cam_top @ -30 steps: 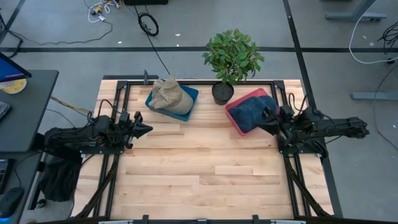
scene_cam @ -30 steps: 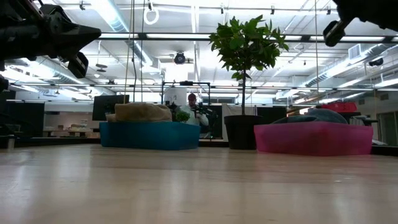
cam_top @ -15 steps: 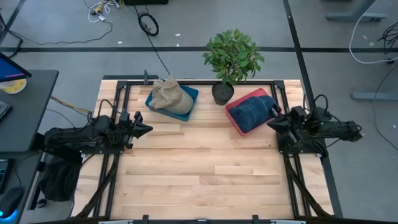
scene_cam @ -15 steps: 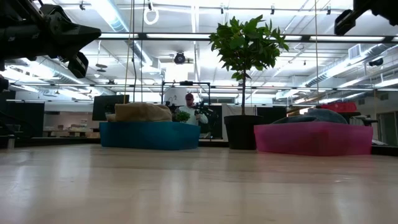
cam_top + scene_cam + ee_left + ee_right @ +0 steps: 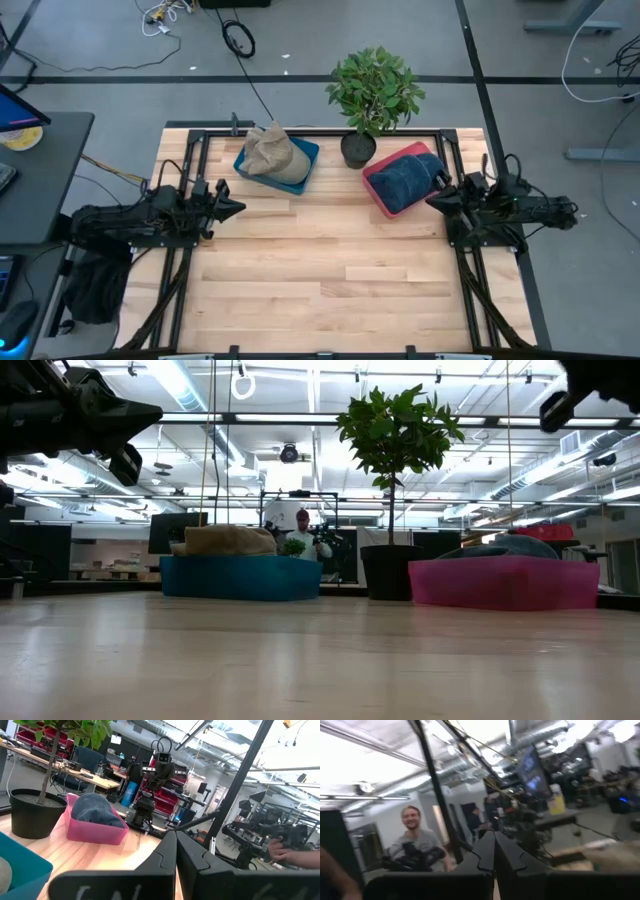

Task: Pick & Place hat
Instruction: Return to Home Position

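Brown caps (image 5: 272, 152): piled in blue bin (image 5: 311, 151), rear of table (image 5: 330, 270). Left gripper (image 5: 238, 208), right gripper (image 5: 431, 199): fingers pressed together, empty, at opposite table sides. Homing advice: retract level, right arm kept clear of pink bin (image 5: 373, 187)

Left arm (image 5: 150, 218), right arm (image 5: 510, 205): jaws closed.

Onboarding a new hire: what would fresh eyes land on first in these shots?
The leafy potted plant at the far edge of the table, centre, stands out most. Flanking it are a blue bin heaped with brown caps and a pink bin holding a denim-blue cap. The left gripper and right gripper hover at opposite sides, fingers shut, holding nothing.
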You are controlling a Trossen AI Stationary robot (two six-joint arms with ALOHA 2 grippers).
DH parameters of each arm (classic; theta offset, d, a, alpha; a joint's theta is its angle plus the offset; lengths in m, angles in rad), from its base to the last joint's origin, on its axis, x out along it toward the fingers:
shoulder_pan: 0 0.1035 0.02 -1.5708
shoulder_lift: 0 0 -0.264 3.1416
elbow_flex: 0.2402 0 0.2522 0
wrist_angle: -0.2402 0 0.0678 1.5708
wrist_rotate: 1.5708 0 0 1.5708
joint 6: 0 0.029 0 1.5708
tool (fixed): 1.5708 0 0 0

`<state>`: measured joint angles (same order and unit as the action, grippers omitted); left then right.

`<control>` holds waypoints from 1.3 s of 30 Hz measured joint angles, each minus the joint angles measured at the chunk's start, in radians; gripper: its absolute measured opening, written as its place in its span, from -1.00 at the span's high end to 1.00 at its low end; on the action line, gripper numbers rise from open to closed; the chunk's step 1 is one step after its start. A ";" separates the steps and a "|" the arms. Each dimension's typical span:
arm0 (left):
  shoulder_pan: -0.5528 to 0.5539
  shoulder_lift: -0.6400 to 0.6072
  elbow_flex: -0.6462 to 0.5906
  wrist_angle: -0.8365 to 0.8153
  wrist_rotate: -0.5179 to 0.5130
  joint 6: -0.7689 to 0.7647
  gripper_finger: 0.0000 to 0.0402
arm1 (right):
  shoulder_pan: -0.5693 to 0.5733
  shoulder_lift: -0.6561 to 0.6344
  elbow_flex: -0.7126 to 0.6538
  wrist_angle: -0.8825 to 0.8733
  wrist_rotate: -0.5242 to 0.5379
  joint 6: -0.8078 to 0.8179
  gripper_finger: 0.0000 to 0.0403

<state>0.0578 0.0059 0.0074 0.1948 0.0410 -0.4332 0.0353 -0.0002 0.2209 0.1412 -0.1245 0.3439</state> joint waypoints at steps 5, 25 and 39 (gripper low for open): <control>0.000 0.000 0.000 0.000 0.000 0.000 0.99 | -0.001 0.000 -0.064 0.028 0.066 -0.014 0.98; 0.000 0.000 0.000 0.000 0.000 0.000 0.99 | -0.023 0.000 -0.183 0.093 0.038 -0.034 0.98; 0.000 0.000 0.000 0.000 0.000 0.000 0.99 | -0.059 0.000 -0.205 0.015 0.033 0.026 0.99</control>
<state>0.0576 0.0059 0.0074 0.1947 0.0407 -0.4332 -0.0237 -0.0002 0.0158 0.1561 -0.0920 0.3701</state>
